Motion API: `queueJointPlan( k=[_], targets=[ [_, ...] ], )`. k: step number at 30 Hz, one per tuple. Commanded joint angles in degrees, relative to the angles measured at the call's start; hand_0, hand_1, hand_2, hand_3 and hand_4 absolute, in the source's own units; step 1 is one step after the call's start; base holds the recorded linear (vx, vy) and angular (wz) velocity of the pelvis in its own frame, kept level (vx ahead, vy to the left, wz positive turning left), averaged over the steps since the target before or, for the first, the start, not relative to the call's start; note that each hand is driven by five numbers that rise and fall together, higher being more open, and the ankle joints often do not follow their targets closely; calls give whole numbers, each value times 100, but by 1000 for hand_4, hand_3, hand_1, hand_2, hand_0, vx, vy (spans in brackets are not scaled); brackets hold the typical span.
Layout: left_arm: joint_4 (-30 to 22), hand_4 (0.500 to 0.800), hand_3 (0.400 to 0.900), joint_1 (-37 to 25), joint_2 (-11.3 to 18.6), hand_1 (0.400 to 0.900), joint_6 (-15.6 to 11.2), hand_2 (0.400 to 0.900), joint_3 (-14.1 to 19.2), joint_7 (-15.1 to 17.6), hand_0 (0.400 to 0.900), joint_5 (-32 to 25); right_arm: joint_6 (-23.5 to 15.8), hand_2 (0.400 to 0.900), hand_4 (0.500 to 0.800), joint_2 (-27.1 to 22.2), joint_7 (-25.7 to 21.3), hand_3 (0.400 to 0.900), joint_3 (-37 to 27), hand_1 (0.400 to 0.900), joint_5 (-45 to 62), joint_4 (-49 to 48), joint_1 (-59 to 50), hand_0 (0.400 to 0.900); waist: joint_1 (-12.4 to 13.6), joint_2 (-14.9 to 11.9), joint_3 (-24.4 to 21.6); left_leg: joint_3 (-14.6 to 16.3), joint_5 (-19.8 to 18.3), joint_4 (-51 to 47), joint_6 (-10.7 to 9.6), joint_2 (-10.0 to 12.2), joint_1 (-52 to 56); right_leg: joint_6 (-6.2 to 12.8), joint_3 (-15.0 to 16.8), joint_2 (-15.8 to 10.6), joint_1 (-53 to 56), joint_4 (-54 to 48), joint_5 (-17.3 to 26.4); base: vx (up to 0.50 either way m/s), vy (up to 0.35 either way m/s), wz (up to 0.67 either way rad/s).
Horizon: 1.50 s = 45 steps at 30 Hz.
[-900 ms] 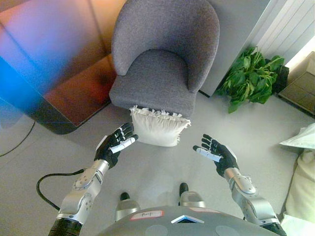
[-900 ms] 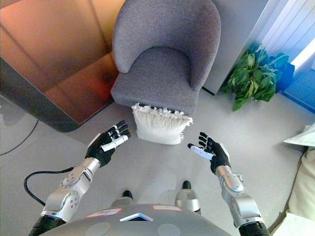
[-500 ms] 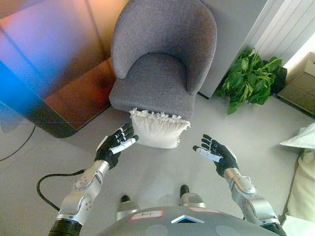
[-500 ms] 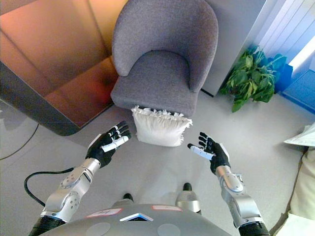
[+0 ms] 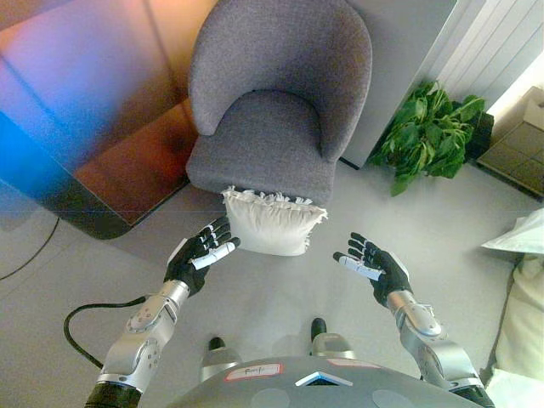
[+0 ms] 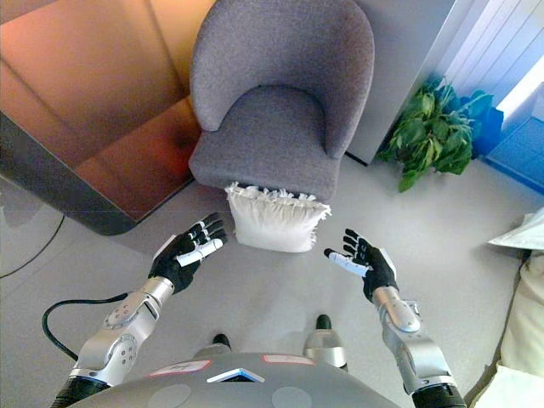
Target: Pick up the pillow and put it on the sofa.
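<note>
A white frilled pillow (image 5: 274, 224) stands on the floor, leaning against the front of the grey armchair (image 5: 272, 110). My left hand (image 5: 200, 253) is open, palm inward, just left of the pillow's lower corner and apart from it. My right hand (image 5: 375, 266) is open too, palm inward, a little to the right of the pillow. Neither hand touches the pillow, which sits between them and slightly beyond.
A potted green plant (image 5: 429, 136) stands right of the chair by the wall. A brown wooden panel (image 5: 102, 110) runs along the left. White cloth or cushions (image 5: 523, 297) lie at the right edge.
The whole view has drifted slightly, so the camera moved. Both hands keep the same open pose beside the pillow.
</note>
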Motion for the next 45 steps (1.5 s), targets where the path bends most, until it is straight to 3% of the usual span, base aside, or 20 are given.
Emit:
queueJointPlan(
  k=[1,6,9,14,16,17,21,25,28,31,34,37,38,42,45],
  targets=[
    [-579,800,900,-429,233,900,-583,900,128,-225,900,73,-467,900,800,-149,-112,900,-250,900,-12,-641,-305,900,6,-7,126,333,-489,234,479,-161,253,-88,-283,229,141,14,-198,28,-80,-2],
    [-579,800,900,-408,243,900,-627,900,107,-230,900,-29,-490,900,800,-202,-43,900,-234,900,8,-597,-293,900,-2,-31,180,295,-521,441,426,-42,204,-176,-224,333,189,15,-258,35,-94,-5],
    [-634,800,900,-367,237,900,-651,900,150,-203,900,-124,-431,900,800,-271,56,900,-260,900,-2,-623,-303,900,53,-79,258,51,-381,1028,307,154,-76,-314,-129,423,143,74,-292,2,-125,-14],
    [-676,800,900,-173,177,900,-773,900,212,-301,900,-397,-556,900,800,-523,248,900,-255,900,41,-566,-321,900,178,-232,521,-639,197,3117,63,525,-873,-615,11,508,47,134,-233,-29,-141,-20],
    [-667,800,900,-36,158,900,-845,900,212,-573,900,-368,-610,900,800,-659,294,900,-293,900,99,-565,-230,900,265,-367,649,-936,374,4263,110,486,-1522,-745,75,471,140,171,-225,52,-122,-21],
    [-672,800,900,-12,167,900,-858,900,221,-645,900,-368,-619,900,800,-685,303,900,-308,900,120,-562,-205,900,277,-397,653,-973,420,4311,136,441,-1660,-755,86,456,149,186,-231,109,-54,-17],
    [-781,800,900,120,217,900,-868,900,302,-923,900,-358,-613,900,800,-713,376,900,-415,900,105,-587,-37,900,352,-281,751,-755,512,3187,176,374,-1559,-668,164,605,440,214,-491,201,73,-13],
    [-667,800,900,108,158,900,-977,900,208,-996,900,-406,-643,900,800,-683,509,900,-431,900,-45,-611,131,900,430,56,774,-391,1310,1017,-45,373,-1537,-579,274,885,835,156,-787,290,153,-22],
    [-588,800,900,160,82,900,-1134,900,128,-1140,900,-351,-739,900,800,-705,650,900,-421,900,-119,-526,205,900,591,107,814,-364,1684,718,-143,256,-1873,-621,338,992,1215,65,-936,345,88,-40],
    [-626,800,900,233,59,900,-1182,900,93,-1134,900,-330,-748,900,800,-759,793,900,-400,900,-156,-507,205,900,670,88,831,-356,1418,765,-38,236,-1915,-639,272,934,1299,115,-1067,301,82,-32],
    [-571,800,900,236,86,900,-1198,900,50,-1064,900,-354,-656,900,800,-769,890,900,-428,900,-203,-601,290,900,629,73,818,-100,1120,950,86,275,-1855,-598,117,831,1340,294,-1204,323,98,-20],
    [-602,800,900,155,213,900,-1184,900,60,-1086,900,-430,-548,900,800,-724,1053,900,-456,900,-202,-706,344,900,610,-34,744,111,480,1023,352,195,-1680,-416,-127,584,1379,526,-1275,273,86,-7],
    [-602,800,900,129,236,900,-1187,900,46,-1117,900,-391,-537,900,800,-703,1096,900,-454,900,-264,-699,346,900,602,-94,710,44,216,1065,362,108,-1613,-352,-160,482,1416,594,-1350,298,97,-1],
    [-638,800,900,6,368,900,-1144,900,4,-1035,900,-373,-452,900,800,-653,1074,900,-334,900,-347,-608,165,900,728,-179,598,-62,-110,1282,540,-41,-1623,-148,-379,192,1404,942,-1425,251,126,-16],
    [-648,800,900,25,420,900,-1121,900,72,-1026,900,-367,-399,900,800,-554,984,900,-261,900,-387,-573,39,900,822,-213,488,-13,-190,1269,819,-234,-1620,42,-468,28,1214,1415,-1105,156,185,-16]
  ],
)
